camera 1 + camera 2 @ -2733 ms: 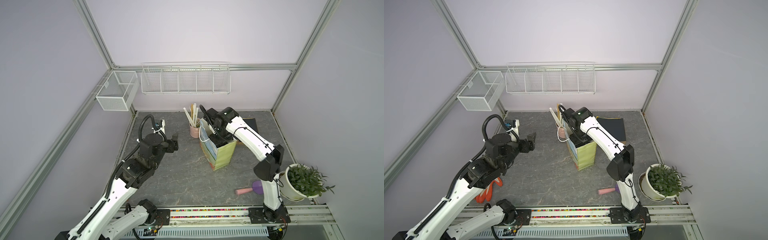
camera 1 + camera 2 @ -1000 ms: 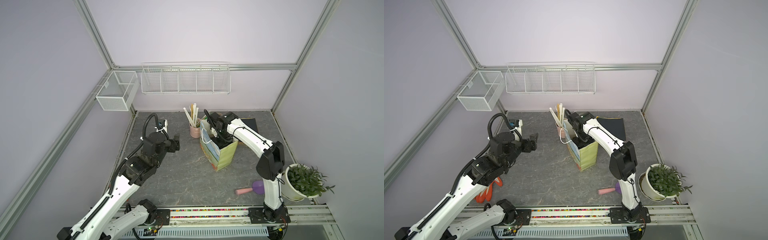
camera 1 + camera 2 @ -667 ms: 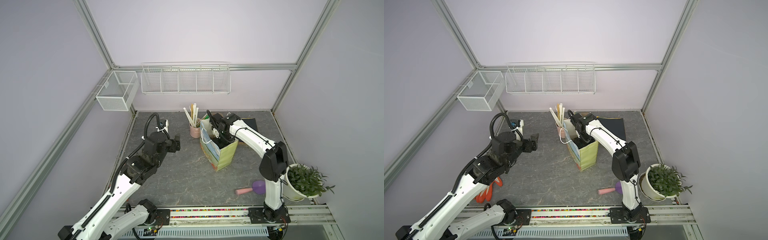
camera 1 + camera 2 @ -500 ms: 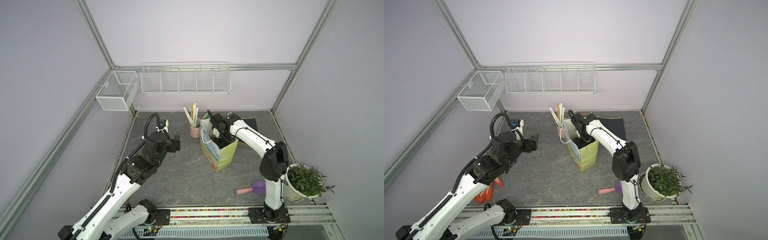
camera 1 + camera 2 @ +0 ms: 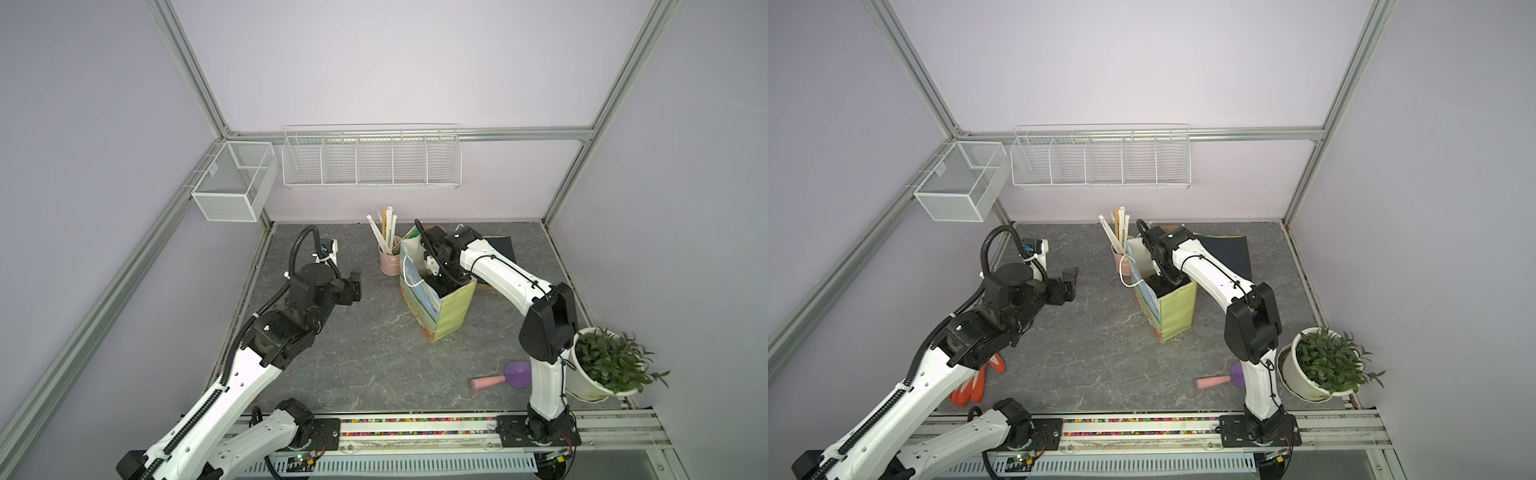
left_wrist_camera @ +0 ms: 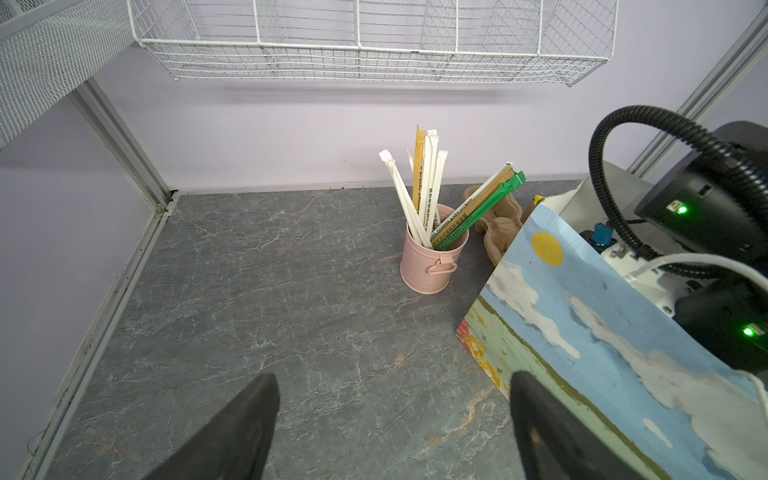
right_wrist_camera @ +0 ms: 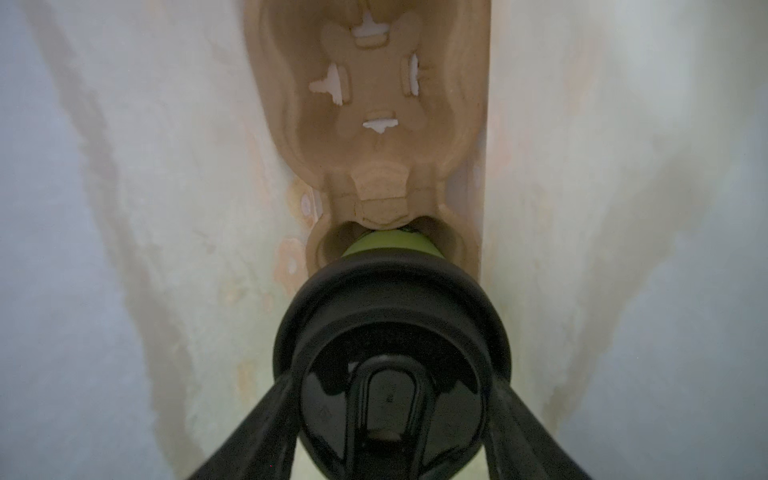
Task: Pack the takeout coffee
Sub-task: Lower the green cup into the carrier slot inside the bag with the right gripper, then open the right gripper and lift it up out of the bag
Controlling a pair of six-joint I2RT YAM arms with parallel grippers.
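The takeout coffee (image 7: 390,332), green with a black round lid, stands inside the paper bag (image 5: 449,311), its base in a cup well of a brown pulp tray (image 7: 374,104). My right gripper (image 7: 390,374) reaches down into the bag (image 5: 1177,309), its two fingers (image 7: 274,399) pressed on either side of the lid, shut on the cup. In both top views the cup is hidden by the bag and the arm. My left gripper (image 5: 353,286) hovers open over the table left of the bag (image 6: 602,332), nothing between its fingers (image 6: 249,419).
A pink bucket (image 5: 389,261) of wrapped straws stands just behind the bag, with another pulp tray (image 6: 498,224) beside it. A dark mat (image 5: 1225,249) lies to the right of the bag. A potted plant (image 5: 602,365), a purple scoop (image 5: 503,378) and orange gloves (image 5: 976,386) lie near the front.
My right gripper has sunk from above the bag's mouth down into the bag. The left arm has barely moved; over the last half second nothing visibly moves.
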